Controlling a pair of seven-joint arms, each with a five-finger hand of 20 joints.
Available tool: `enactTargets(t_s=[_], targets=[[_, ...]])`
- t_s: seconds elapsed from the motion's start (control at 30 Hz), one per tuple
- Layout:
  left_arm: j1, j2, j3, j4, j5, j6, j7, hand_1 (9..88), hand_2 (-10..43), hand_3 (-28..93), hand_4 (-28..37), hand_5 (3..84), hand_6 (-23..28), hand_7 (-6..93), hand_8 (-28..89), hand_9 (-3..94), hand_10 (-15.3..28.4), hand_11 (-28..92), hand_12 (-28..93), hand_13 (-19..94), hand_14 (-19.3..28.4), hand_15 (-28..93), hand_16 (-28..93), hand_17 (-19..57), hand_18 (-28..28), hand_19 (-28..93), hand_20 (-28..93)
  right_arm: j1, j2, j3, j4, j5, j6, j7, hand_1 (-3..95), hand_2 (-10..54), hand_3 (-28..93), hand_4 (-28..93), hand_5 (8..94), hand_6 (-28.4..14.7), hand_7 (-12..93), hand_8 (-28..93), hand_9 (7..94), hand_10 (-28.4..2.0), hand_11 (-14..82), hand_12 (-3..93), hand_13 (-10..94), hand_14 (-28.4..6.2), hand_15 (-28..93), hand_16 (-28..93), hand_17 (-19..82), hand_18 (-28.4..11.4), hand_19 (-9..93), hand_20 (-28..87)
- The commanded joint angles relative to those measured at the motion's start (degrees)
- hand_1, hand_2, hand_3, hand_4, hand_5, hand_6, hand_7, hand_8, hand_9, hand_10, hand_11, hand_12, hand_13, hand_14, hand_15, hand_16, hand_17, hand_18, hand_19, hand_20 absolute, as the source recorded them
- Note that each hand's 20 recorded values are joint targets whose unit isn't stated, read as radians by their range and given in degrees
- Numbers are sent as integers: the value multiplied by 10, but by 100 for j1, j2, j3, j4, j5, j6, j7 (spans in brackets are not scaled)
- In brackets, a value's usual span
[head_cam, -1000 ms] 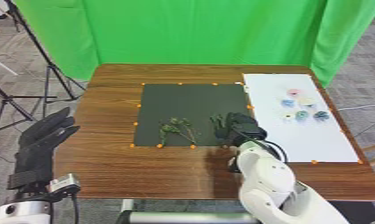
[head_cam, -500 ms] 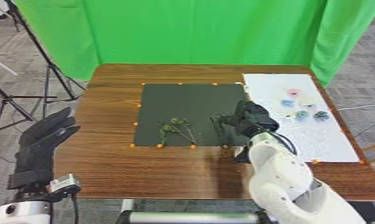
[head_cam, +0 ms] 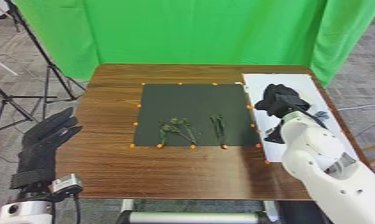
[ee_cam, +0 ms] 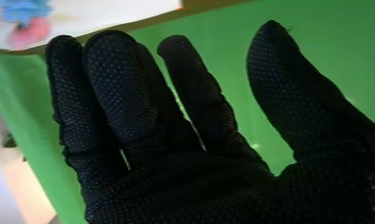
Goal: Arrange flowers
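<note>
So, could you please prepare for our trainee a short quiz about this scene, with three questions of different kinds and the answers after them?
1. Which of the robot's hands is over the white sheet?
2. Choose one. The green stems lie on: (a) the bare wood, (b) the dark mat, (c) the white sheet.
3. True or false: the left hand has its fingers extended.

Key: 1. right hand; 2. b; 3. true.

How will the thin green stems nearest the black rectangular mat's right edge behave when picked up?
These thin green stems look long and narrow, so they may flex. With so little bulk, they are probably light. Lying flat on the mat, they might slide if nudged.
</note>
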Motion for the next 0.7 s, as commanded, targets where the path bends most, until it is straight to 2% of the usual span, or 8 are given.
enactTargets(t_s=[0.03,0.17,0.4,0.47,0.5,0.7], targets=[[-56,-14,52,-28,22,4,-51,265,64,840,-173,388,95,164,-113,324,192,366,57,227,261,632,-174,-99,211,586,20,229,304,-167,445,-104,22,373,304,-3,839,-221,532,-127,208,-89,487,-230,229,162,576,-148,729,128,345,-224,874,-167],[-93,-21,69,-15,34,-22,-58,266,64,839,-173,388,95,163,-113,324,192,366,57,228,260,633,-173,-99,212,586,20,331,373,-281,671,-209,-139,462,311,-8,839,-225,532,-125,210,-90,485,-230,225,163,578,-146,730,128,352,-220,877,-164],[-130,-105,63,-6,108,-104,-111,266,64,840,-173,387,95,163,-113,324,190,367,57,228,260,633,-174,-99,212,586,20,314,407,-274,853,-213,-335,554,322,-19,844,-227,532,-121,218,-94,478,-227,210,161,590,-136,743,129,363,-211,884,-164],[-121,-98,60,-11,94,-104,-90,265,64,841,-173,387,95,163,-113,324,191,367,57,228,260,633,-174,-99,212,586,20,277,371,-207,837,-210,-498,572,326,-23,847,-228,532,-121,219,-94,478,-227,208,161,591,-135,746,129,363,-210,885,-165],[-121,-56,78,-9,68,-70,-66,266,64,840,-173,387,95,163,-112,324,191,367,57,228,260,633,-173,-99,212,586,20,243,375,-187,824,-189,-510,574,328,-25,848,-228,532,-120,219,-95,476,-227,205,160,592,-134,748,129,364,-210,886,-165],[-157,-55,112,4,57,-79,-62,266,62,843,-172,389,95,163,-113,324,191,367,57,228,261,633,-173,-99,212,586,20,229,335,-187,875,-196,-715,582,334,-28,851,-229,532,-120,217,-96,475,-227,198,162,594,-133,753,129,365,-209,889,-169]])
